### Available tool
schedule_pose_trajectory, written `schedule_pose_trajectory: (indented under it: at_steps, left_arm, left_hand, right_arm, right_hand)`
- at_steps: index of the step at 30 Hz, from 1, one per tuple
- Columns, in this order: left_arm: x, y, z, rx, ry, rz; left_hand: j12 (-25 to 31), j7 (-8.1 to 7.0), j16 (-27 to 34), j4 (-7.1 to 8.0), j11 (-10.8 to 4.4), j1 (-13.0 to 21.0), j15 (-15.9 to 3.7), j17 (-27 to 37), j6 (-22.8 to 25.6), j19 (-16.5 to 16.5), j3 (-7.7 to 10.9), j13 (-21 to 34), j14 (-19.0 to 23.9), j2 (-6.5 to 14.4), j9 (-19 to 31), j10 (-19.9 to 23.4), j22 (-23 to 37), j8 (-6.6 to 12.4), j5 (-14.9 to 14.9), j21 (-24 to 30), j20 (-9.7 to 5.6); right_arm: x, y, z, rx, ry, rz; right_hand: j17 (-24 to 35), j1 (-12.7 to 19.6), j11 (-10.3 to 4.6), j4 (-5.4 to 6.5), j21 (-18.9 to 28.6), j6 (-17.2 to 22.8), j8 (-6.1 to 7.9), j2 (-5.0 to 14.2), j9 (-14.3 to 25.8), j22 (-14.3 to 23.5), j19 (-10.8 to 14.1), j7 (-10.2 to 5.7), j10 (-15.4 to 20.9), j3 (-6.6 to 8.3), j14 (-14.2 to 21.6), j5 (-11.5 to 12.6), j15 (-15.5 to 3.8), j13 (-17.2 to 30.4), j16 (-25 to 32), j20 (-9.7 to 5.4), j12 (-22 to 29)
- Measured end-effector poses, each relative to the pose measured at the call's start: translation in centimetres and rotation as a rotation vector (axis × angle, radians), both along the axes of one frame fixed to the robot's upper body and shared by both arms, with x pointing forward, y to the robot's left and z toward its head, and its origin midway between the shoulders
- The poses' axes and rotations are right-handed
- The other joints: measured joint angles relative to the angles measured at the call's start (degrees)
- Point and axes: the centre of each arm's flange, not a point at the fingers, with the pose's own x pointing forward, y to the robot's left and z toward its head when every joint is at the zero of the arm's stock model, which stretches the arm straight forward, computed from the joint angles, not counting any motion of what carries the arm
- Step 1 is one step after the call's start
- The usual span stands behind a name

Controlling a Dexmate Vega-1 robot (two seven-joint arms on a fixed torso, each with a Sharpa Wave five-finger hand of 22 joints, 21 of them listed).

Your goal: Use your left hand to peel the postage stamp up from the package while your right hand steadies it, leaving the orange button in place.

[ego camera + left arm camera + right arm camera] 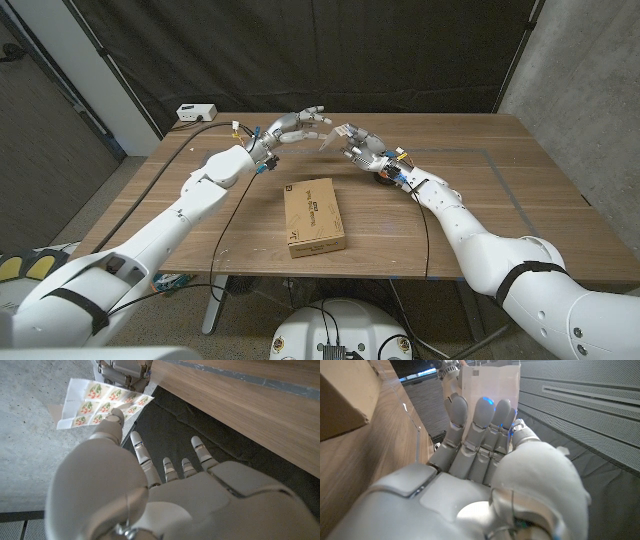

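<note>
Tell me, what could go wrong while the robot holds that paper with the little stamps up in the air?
1. The stamp sheet is thin, and the right hand grips one end while the left hand has its thumb on the other. A pull could tear it.
2. The thumb sits only at the sheet's edge, so it may slip off.
3. The sheet hangs above the table, away from the cardboard box. If dropped, it may flutter off.

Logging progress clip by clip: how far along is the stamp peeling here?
Done: the right hand holds the stamp sheet up off the table. In hand: the left hand touches the sheet's printed face with its thumb, near one edge. Left: no stamp looks lifted from the sheet yet, so the peel itself remains.
</note>
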Motion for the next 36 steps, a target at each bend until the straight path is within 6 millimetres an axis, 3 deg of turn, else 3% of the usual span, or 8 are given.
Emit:
schedule_pose_trajectory:
  at_steps: [8,19,26,31,36]
  left_arm:
    - [0.1,-0.5,0.0,0.015,0.000,-0.010]
    - [0.1,-0.8,0.2,0.016,-0.013,-0.001]
    - [0.0,-1.1,0.3,0.010,-0.019,-0.002]
    - [-0.1,-1.4,0.2,0.000,-0.017,-0.011]
    - [-0.2,-1.5,0.2,-0.011,-0.013,-0.018]
  left_hand:
    - [0.0,0.06,0.0,-0.16,-0.44,1.2,-0.60,0.0,1.4,0.3,-0.25,0.0,0.0,0.9,0.0,0.0,0.2,0.00,0.0,0.0,-0.34]
    - [0.5,0.14,0.3,0.76,-2.75,4.0,-1.94,0.0,10.3,1.0,-1.17,0.0,1.4,3.8,-0.4,4.0,0.2,1.90,-0.2,-0.6,-0.49]
    - [0.6,0.23,0.3,1.22,-3.15,3.7,-2.00,0.0,13.1,1.0,-1.64,0.0,2.1,4.9,-0.9,5.2,0.4,2.26,-0.5,-0.9,-0.49]
    - [0.6,1.01,0.6,2.46,-3.30,3.3,-1.90,0.2,21.1,1.0,-2.91,0.0,2.8,7.2,-1.4,7.0,0.6,3.58,-0.8,-0.9,-0.49]
    - [0.3,1.65,0.7,2.78,-3.38,3.2,-2.10,0.6,22.1,1.0,-3.42,0.0,3.0,9.0,-1.5,7.0,0.7,3.77,-1.0,-1.3,-0.48]
  right_arm:
    - [0.0,0.5,0.4,0.008,-0.011,0.016]
    - [-0.1,0.9,0.8,0.010,-0.027,0.033]
    - [-0.3,1.0,1.0,0.009,-0.038,0.038]
    - [-0.3,1.0,1.0,0.006,-0.042,0.039]
    - [-0.4,0.9,1.0,0.006,-0.042,0.040]
  right_hand:
    - [0.5,0.0,0.11,-0.01,0.4,0.0,-0.02,0.01,0.1,-0.6,0.0,0.00,0.1,-0.01,0.0,0.0,0.00,0.0,0.0,0.00,0.0]
    - [1.1,0.0,0.09,-0.01,0.9,0.0,-0.16,0.02,0.2,-1.2,0.0,0.01,0.2,-0.01,0.0,0.0,0.01,0.2,0.0,0.00,0.0]
    - [1.6,0.0,0.04,-0.02,1.8,0.0,-0.26,0.02,0.4,-1.8,0.0,0.01,0.2,-0.02,0.0,0.0,0.01,0.2,-0.4,0.01,0.0]
    - [2.0,0.1,0.04,-0.01,2.1,0.0,-0.27,0.08,0.5,-2.3,0.0,0.01,0.2,-0.01,0.0,0.0,0.02,0.2,-0.5,0.01,0.0]
    - [2.3,0.1,0.04,0.16,2.4,0.0,-0.44,0.09,0.5,-2.8,0.0,0.01,0.2,0.16,0.0,0.0,-0.01,0.2,-0.5,-0.02,0.0]
